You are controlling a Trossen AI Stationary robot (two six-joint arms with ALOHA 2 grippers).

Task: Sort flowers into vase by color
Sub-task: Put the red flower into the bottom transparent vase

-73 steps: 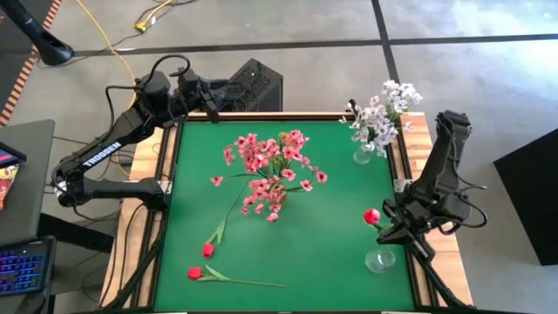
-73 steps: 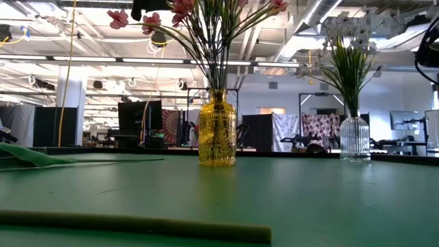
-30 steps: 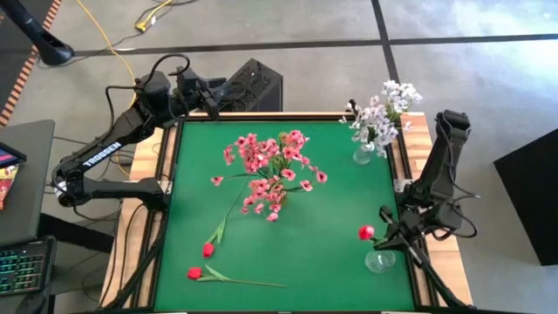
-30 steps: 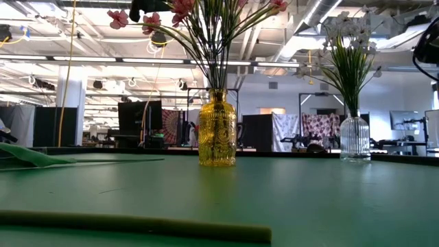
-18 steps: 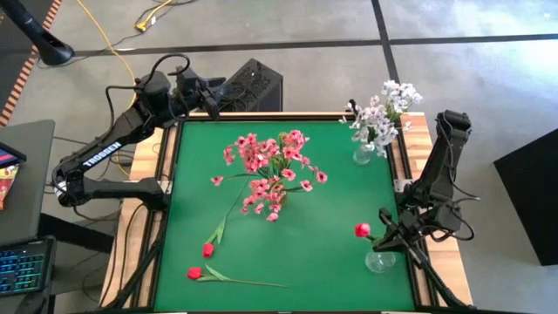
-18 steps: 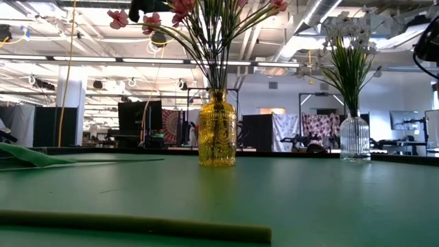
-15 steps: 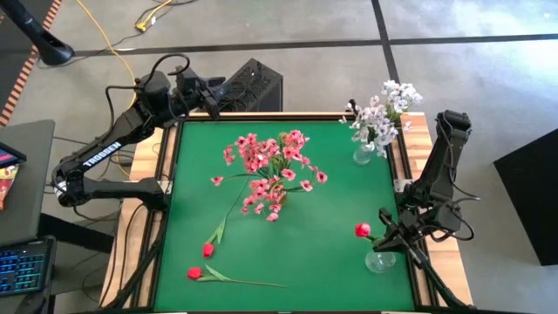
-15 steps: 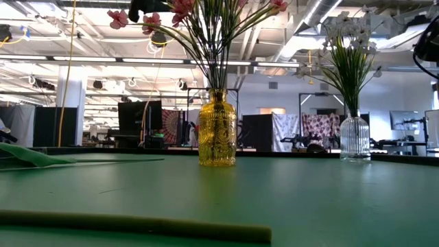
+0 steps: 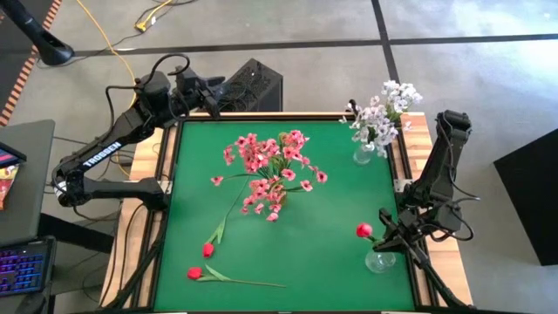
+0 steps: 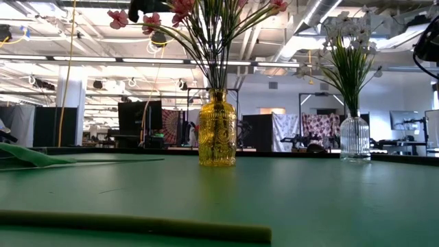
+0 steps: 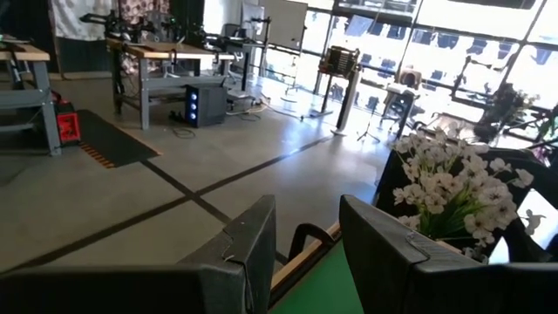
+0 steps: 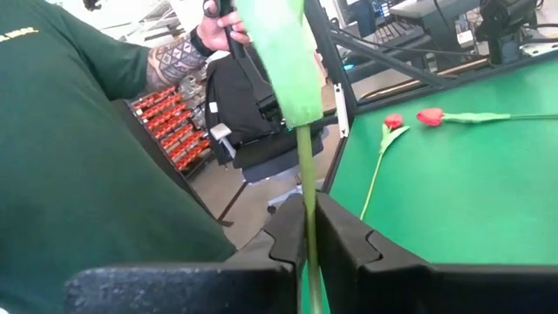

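- Right gripper (image 12: 307, 228) hangs over the clear vase (image 9: 380, 259) at the mat's (image 9: 331, 183) near right corner, its jaws nearly closed with a red bud's stem (image 12: 305, 187) between them (contact unclear).
- That bud (image 9: 364, 230) sits just beside the jaws.
- Left gripper (image 11: 305, 253), at the far left corner, stands partly open with nothing between its jaws.
- Two red buds (image 9: 201, 262) lie well apart from both grippers.
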